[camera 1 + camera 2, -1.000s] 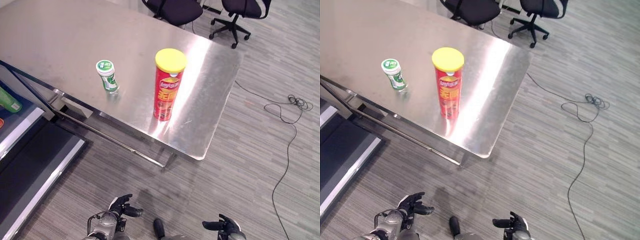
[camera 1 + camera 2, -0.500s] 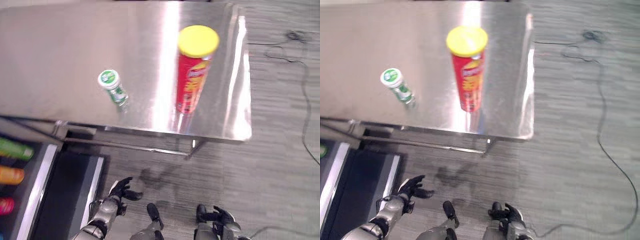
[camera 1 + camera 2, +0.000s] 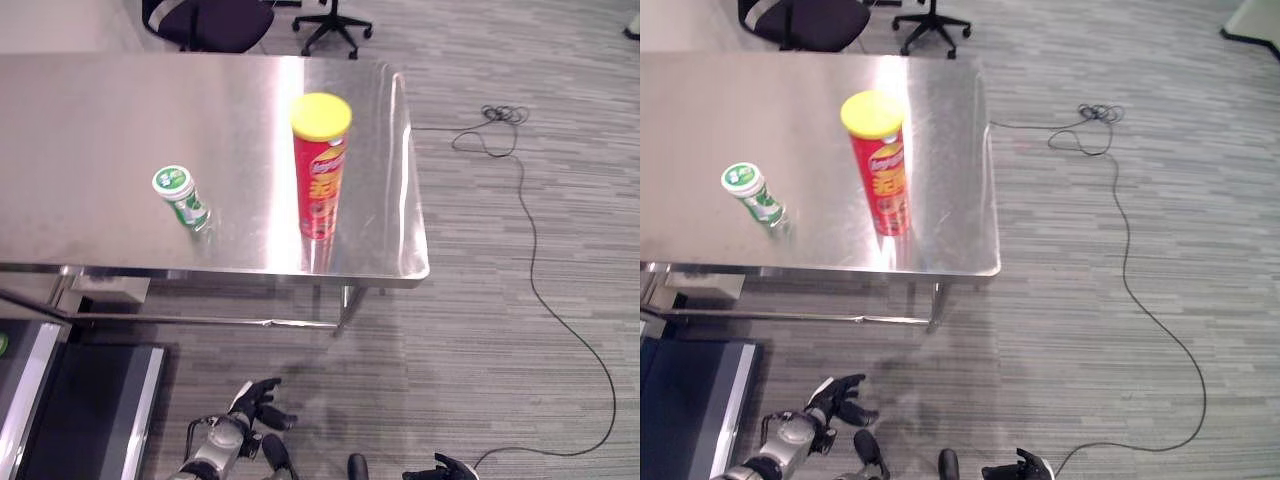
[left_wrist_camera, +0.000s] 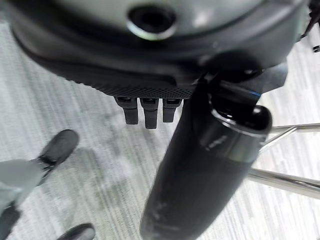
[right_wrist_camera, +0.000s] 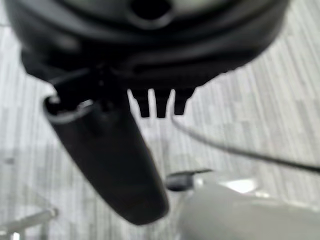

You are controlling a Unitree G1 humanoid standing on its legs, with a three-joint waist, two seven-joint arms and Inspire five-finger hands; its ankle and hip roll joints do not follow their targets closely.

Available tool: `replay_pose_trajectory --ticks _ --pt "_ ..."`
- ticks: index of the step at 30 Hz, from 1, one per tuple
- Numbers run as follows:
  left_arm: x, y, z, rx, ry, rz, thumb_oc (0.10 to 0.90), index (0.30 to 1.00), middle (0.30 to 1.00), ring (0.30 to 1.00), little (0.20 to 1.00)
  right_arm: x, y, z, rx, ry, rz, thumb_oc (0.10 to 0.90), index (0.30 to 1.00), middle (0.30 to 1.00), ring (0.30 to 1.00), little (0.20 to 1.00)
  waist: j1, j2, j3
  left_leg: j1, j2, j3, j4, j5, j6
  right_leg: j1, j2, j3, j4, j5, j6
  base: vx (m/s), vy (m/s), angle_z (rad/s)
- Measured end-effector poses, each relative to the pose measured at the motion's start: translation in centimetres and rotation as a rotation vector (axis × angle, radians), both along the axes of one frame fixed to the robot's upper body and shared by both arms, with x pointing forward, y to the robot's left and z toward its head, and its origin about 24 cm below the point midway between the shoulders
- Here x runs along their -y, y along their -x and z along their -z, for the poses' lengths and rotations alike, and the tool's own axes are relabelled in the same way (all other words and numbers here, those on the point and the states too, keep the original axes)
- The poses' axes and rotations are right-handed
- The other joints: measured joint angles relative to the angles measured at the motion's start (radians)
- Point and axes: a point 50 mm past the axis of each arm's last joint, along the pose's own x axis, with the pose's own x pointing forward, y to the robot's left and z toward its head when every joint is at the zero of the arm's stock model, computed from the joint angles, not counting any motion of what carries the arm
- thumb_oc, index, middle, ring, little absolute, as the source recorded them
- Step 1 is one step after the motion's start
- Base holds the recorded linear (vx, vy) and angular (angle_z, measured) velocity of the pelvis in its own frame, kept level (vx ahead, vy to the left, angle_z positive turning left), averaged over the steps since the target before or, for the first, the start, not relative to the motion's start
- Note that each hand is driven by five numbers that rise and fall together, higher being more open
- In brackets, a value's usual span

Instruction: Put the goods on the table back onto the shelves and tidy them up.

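We stand back from a steel table (image 3: pixel 120 110) with both arms low, so nothing is in hand yet. The tall red can (image 3: pixel 319 170) with its yellow lid stands upright near the table's right end, well in from the edge. We judge it light and stiff, a smooth tube that could slip or tip if nudged high, so we would wrap it round the middle, below the lid. The small green-and-white bottle (image 3: pixel 181 197) sits well apart to its left, standing upright, about as far from the front edge. It looks light, hard and slick; we would pinch it round the body, not the cap, and watch that it does not roll.

Our left hand (image 3: pixel 251 402) hangs low over the floor, fingers loosely spread and holding nothing. Our right hand (image 3: pixel 1025 467) is at the bottom edge, also empty, its fingers relaxed in the wrist view.

The tabletop is bare polished metal, glossy and probably slippery, with a rounded near corner. A dark shelf edge (image 3: pixel 80 400) lies at lower left. The floor (image 3: pixel 500 320) is grey striped carpet; a thin cable (image 3: pixel 530 250) trails across it, and an office chair (image 3: pixel 205 20) stands beyond the table.
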Motion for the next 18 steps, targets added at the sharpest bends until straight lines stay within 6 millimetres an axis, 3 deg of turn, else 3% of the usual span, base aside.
replay_pose_trajectory --ticks 3,5,7,8,10,13,15,16,18 --pt "-1.9 0.3 0.0 -0.003 0.009 -0.141 0.8 0.9 0.9 0.9 0.9 -0.2 -0.5 -0.1 0.018 -0.003 -0.006 0.8 0.9 0.9 0.9 0.9 0.023 -0.044 0.014 -0.011 0.036 -0.014 0.089 0.0 0.0 0.013 0.009 0.003 0.007 0.003 -0.005 -0.03 -0.05 -0.05" --pt "-3.1 1.2 0.2 -0.021 0.01 -0.218 0.8 0.9 0.9 0.9 0.9 0.0 -1.0 -0.3 0.04 0.002 -0.004 0.8 0.9 0.9 0.9 0.9 0.02 -0.058 0.014 -0.021 0.058 -0.02 0.136 -0.001 0.0 0.022 0.018 0.003 0.009 0.006 -0.009 -0.01 -0.06 -0.1" --pt "-4.6 2.5 0.4 -0.015 0.075 -0.434 0.8 0.9 0.9 0.9 0.9 0.0 -2.3 -0.7 0.114 -0.01 0.03 0.8 0.9 0.9 0.9 0.9 0.022 -0.083 0.022 -0.038 0.102 -0.06 0.206 -0.001 -0.002 0.031 0.034 0.027 0.015 0.02 -0.029 -0.03 -0.027 -0.33" --pt "-5.3 3.3 0.5 -0.013 0.108 -0.544 0.8 0.9 0.9 0.9 0.9 0.0 -3.1 -1.1 0.163 -0.02 0.054 0.8 0.9 0.9 0.9 0.9 0.021 -0.094 0.026 -0.038 0.129 -0.073 0.229 0.004 -0.008 0.033 0.046 0.031 0.02 0.024 -0.034 -0.03 0.015 -0.38" --pt "-5.6 3.8 0.6 -0.015 0.125 -0.615 0.8 0.9 0.9 0.9 0.9 0.0 -3.8 -1.4 0.196 -0.02 0.054 0.8 0.9 0.9 0.9 0.9 0.023 -0.11 0.028 -0.041 0.14 -0.106 0.254 0.019 -0.032 0.03 0.049 0.033 0.032 0.029 -0.041 0.01 0.048 -0.3" --pt "-4.1 2.9 0.7 0.012 0.188 -0.669 0.8 0.9 0.9 0.9 0.9 1.7 -4.6 -2.2 0.261 0.017 0.129 0.8 0.9 0.9 0.9 0.9 0.016 -0.099 0.03 -0.017 0.115 -0.245 0.14 0.056 -0.097 -0.002 0.051 0.042 0.041 0.032 -0.047 0.03 0.154 -0.13" --pt "-3.2 2.9 0.7 0.032 0.236 -0.708 0.8 0.9 0.9 0.9 0.9 3.6 -4.9 -3.9 0.393 0.041 0.231 0.8 0.9 0.9 0.9 0.9 0.014 -0.07 0.029 0.024 0.105 -0.213 0.048 0.045 -0.088 -0.003 0.051 0.032 0.029 0.035 -0.051 0.06 0.15 -0.02" --pt "-3.1 3.4 0.9 0.026 0.246 -0.738 0.8 0.9 0.9 0.9 0.9 4.7 -5.1 -5.0 0.451 0.083 0.243 0.8 0.9 0.9 0.9 0.9 0.006 -0.05 0.028 0.045 0.1 -0.2 0.012 0.035 -0.102 0.004 0.052 0.032 0.019 0.039 -0.057 0.06 0.131 -0.05" --pt "-3.4 3.7 1.0 0.02 0.234 -0.752 0.8 0.9 0.9 0.9 0.9 6.1 -5.6 -6.1 0.499 0.145 0.247 0.8 0.9 0.9 0.9 0.9 -0.003 -0.042 0.026 0.059 0.084 -0.201 -0.015 0.029 -0.109 0.007 0.044 0.033 0.013 0.042 -0.056 0.06 0.176 -0.01"
